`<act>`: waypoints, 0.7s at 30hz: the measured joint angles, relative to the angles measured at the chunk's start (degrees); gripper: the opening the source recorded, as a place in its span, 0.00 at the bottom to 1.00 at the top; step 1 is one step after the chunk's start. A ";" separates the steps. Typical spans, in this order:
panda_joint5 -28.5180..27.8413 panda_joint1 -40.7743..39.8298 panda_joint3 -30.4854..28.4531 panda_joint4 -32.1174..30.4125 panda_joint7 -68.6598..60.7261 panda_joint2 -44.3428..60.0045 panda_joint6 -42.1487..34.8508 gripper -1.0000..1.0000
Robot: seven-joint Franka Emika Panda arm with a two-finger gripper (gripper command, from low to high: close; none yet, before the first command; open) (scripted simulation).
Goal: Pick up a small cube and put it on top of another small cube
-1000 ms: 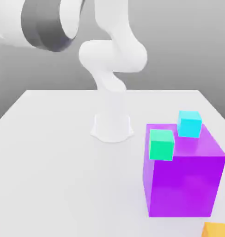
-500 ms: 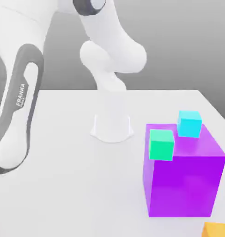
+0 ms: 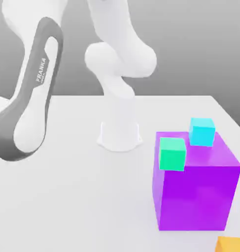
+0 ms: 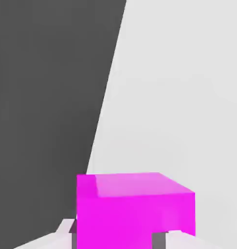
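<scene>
Exterior view: white table [image 3: 67, 197]. The arm's base [image 3: 120, 133] stands near table centre, toward the far side. A white and grey arm link [image 3: 30, 93] marked FRANKA leans across the exterior view's left, its lower end low over the table.

Large purple cube [image 3: 195, 184] sits at about 4 o'clock from the base, well apart from it. On its top face rest two small cubes: a green cube [image 3: 172, 153] at the near corner on the exterior view's left, overhanging the edge a little, and a cyan cube [image 3: 202, 131] at about 1 o'clock from the green one, toward the far edge. The two are near each other but not touching. An orange cube [image 3: 231, 244] lies on the table at about 5 o'clock from the purple cube, cut off by the frame edge.

Hand view: the small magenta-pink cube [image 4: 135, 206] is held close under the camera, above the white table [image 4: 188, 97], near the table's edge, with dark floor [image 4: 47, 87] beyond that edge. The gripper [image 4: 110, 237] has its fingers [image 4: 159, 239] drawn together, pressed against the cube's two sides; the cube sits between them. The cube is off the table.
</scene>
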 joint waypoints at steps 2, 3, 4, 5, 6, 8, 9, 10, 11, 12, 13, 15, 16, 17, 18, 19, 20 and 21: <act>-1.07 2.06 2.43 -2.11 -3.70 -4.21 -2.00 0.00; -1.49 3.00 3.74 -3.16 -5.59 -6.31 -3.02 0.00; -1.74 4.00 4.98 -4.21 -7.64 -8.39 -4.02 0.00; -1.91 4.95 6.26 -5.27 -9.74 -10.47 -5.03 0.00; -1.97 6.04 7.51 -6.32 -11.91 -12.54 -6.05 0.00; -1.83 9.59 9.87 -8.40 -16.39 -16.69 -8.13 0.00; -1.62 11.43 10.67 -9.46 -18.76 -18.77 -9.13 0.00; -1.37 13.52 11.06 -10.51 -21.15 -20.86 -10.15 0.00; -1.12 15.23 11.63 -11.55 -23.52 -22.94 -11.20 0.00; -0.87 16.51 12.06 -12.60 -25.91 -25.02 -12.24 0.00; -0.56 17.69 12.59 -13.65 -28.34 -27.11 -13.25 0.00; 0.13 20.02 13.91 -15.75 -33.25 -31.32 -15.29 0.00; 0.51 21.42 14.60 -16.80 -35.75 -33.44 -16.34 0.00; 0.89 22.90 15.26 -17.84 -38.26 -35.55 -17.39 0.00; 1.29 24.39 15.94 -18.88 -40.79 -37.68 -18.46 0.00; 1.70 25.97 16.54 -19.92 -43.32 -39.81 -19.51 0.00; 2.10 27.63 17.07 -20.97 -45.83 -41.94 -20.54 0.00; 2.46 29.33 17.56 -22.01 -48.35 -44.08 -21.60 0.00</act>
